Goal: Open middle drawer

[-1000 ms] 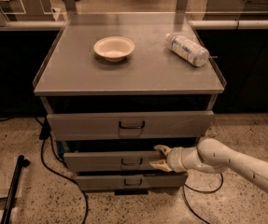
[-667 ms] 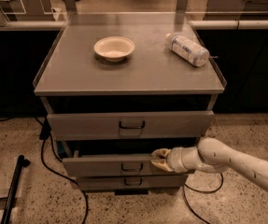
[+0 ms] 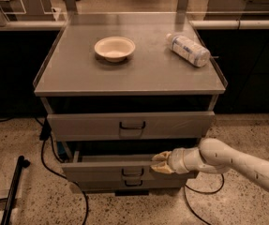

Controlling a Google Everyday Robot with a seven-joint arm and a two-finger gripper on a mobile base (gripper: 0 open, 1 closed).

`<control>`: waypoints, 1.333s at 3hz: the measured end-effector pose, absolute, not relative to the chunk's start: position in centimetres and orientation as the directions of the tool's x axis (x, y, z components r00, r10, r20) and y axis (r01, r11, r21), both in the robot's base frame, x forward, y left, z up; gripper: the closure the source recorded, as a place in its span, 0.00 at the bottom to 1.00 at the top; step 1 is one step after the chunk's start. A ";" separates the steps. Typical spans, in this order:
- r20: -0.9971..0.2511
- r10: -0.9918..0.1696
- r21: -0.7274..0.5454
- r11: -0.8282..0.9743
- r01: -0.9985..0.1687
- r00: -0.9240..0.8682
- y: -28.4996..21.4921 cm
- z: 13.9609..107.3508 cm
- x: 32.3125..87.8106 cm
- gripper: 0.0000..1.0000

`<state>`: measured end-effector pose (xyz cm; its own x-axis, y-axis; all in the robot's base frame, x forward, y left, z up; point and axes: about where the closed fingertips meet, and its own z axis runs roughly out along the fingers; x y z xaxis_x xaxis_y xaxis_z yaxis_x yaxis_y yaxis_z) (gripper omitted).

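Observation:
The grey cabinet has three drawer fronts. The middle drawer (image 3: 101,169) is pulled partly out, with its dark loop handle (image 3: 132,172) at the centre. My gripper (image 3: 159,163) reaches in from the right on a white arm. It sits at the top rim of the middle drawer's front, just right of the handle. Its tan fingers (image 3: 162,156) stand one above and one below the rim, closed on it. The top drawer (image 3: 87,124) is also slightly out. The bottom drawer (image 3: 134,184) shows only as a narrow strip below.
A cream bowl (image 3: 115,48) and a lying plastic bottle (image 3: 187,49) rest on the cabinet top (image 3: 78,74). Black cables (image 3: 47,158) hang on the left. A dark pole (image 3: 13,191) leans at lower left on the speckled floor.
The middle drawer has slid further out toward the camera, and my gripper has hardly moved, staying on its top rim.

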<state>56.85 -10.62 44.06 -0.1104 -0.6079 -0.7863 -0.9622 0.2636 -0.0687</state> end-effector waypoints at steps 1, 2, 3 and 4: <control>-0.786 -0.608 -0.069 0.264 -0.962 -0.110 -10.6 44.1 56.8 0.82; -0.786 -0.610 -0.070 0.250 -0.966 -0.101 -10.4 43.8 57.4 0.58; -0.778 -0.619 -0.058 0.244 -0.968 -0.110 -10.8 43.0 56.7 0.36; -0.778 -0.619 -0.058 0.244 -0.968 -0.110 -10.8 43.2 56.7 0.13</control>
